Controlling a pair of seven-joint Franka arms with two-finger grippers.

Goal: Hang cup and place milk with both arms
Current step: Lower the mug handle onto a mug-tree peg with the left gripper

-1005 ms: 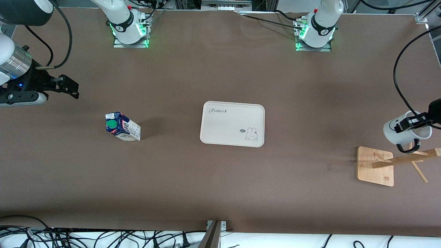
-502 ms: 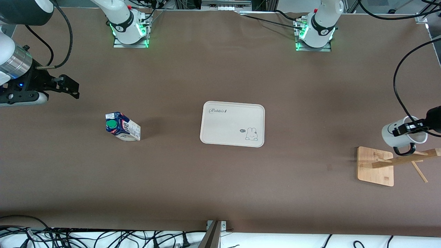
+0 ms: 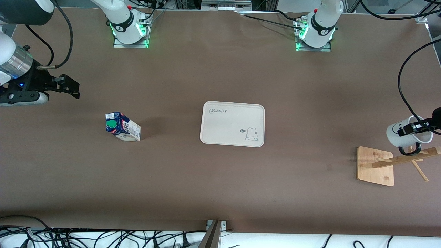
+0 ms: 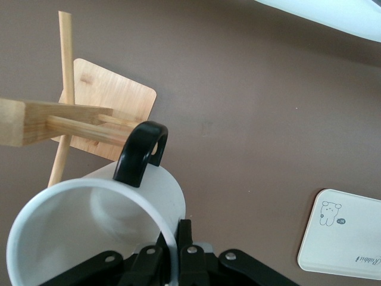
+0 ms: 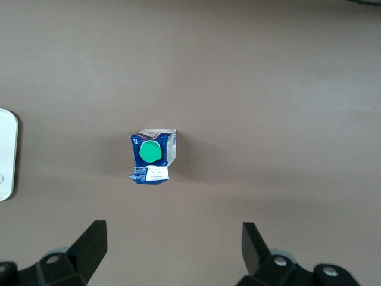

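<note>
Over the wooden rack at the left arm's end of the table, my left gripper holds the cup in the air, with the jaws closed tight on its rim, one finger inside and one outside. In the left wrist view the cup's black handle is just beside the tip of a peg, and I cannot tell if the peg is already inside the loop or only near it. To do this step well, I think I must bring the loop in line with the peg, slide it along slowly until the peg passes fully through, then lower a little so that the handle rests on the wood before I let go; if I release too early, the cup may fall on the rack's base. My right gripper waits with its jaws wide apart, above the table near the milk, which stands upright on the table toward the right arm's end, well apart from the tray. The tray in the middle of the table has nothing on it, and the cup looks empty inside.
</note>
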